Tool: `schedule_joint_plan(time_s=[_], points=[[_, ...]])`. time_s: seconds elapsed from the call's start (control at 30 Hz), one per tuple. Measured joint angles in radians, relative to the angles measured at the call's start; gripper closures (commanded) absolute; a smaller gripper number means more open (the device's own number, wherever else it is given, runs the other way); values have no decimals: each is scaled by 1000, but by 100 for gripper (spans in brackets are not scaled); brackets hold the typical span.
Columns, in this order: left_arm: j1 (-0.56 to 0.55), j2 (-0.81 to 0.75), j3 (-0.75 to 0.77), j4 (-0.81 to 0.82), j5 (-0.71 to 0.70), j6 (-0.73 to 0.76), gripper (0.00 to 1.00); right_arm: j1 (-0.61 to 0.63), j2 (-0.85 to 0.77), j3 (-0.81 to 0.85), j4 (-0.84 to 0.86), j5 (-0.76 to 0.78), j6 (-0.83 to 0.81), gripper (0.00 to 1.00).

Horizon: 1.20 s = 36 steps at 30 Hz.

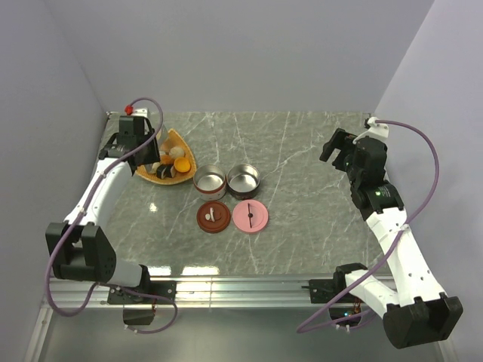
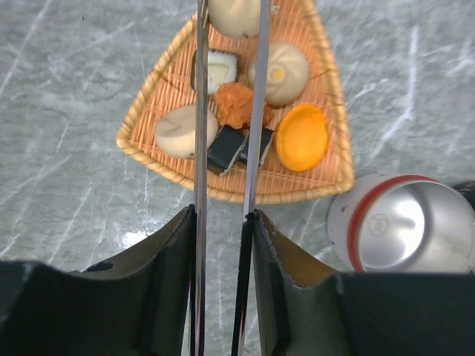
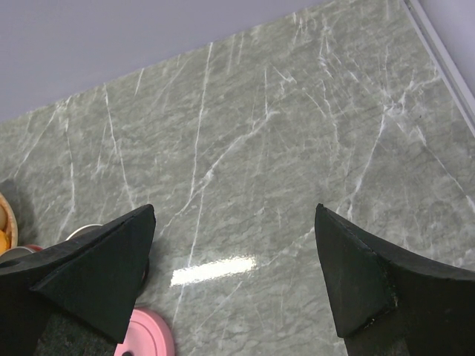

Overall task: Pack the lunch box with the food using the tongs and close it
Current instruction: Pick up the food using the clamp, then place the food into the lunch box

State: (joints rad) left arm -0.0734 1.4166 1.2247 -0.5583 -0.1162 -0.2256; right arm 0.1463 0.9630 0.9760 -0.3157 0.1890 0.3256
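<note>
While pinched between the left fingers point(image 2: 152, 297), tongs point(image 2: 257, 111) astride the food point(image 2: 234, 104); right fingers point(image 3: 96, 274) wide, empty.

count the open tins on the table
2: the left tin sits beside the orange plate, the right tin right next to it on the far side. None seems hidden.

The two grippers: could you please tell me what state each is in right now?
Left gripper: closed on the thin pale metal tongs.
Right gripper: open, holding nothing.
</note>
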Motion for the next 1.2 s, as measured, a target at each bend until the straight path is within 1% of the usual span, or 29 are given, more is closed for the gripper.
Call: schedule_joint_plan(time_s=[0.13, 0.27, 0.5, 0.57, 0.67, 0.87, 1.0, 1.2], points=[[0, -63, 6, -16, 28, 0, 64, 0, 6, 0, 0, -1, 7, 5], [-7, -168, -5, -48, 82, 0, 63, 0, 8, 0, 1, -5, 18, 5], [-58, -478, -155, -84, 188, -9, 62, 0, 8, 0, 2, -15, 35, 6], [-71, -552, -189, -109, 211, -21, 62, 0, 8, 0, 2, -17, 43, 6], [-85, -618, -225, -129, 234, -35, 62, 0, 8, 0, 2, -19, 52, 6], [-127, -631, -239, -173, 240, -55, 63, 16, 1, -6, 2, -16, 64, 7], [-169, -593, -239, -184, 232, -66, 63, 26, -21, -28, 6, -5, 79, 6], [-258, -533, -239, -201, 180, -108, 63, 40, -48, -45, 1, 26, 90, 6]])
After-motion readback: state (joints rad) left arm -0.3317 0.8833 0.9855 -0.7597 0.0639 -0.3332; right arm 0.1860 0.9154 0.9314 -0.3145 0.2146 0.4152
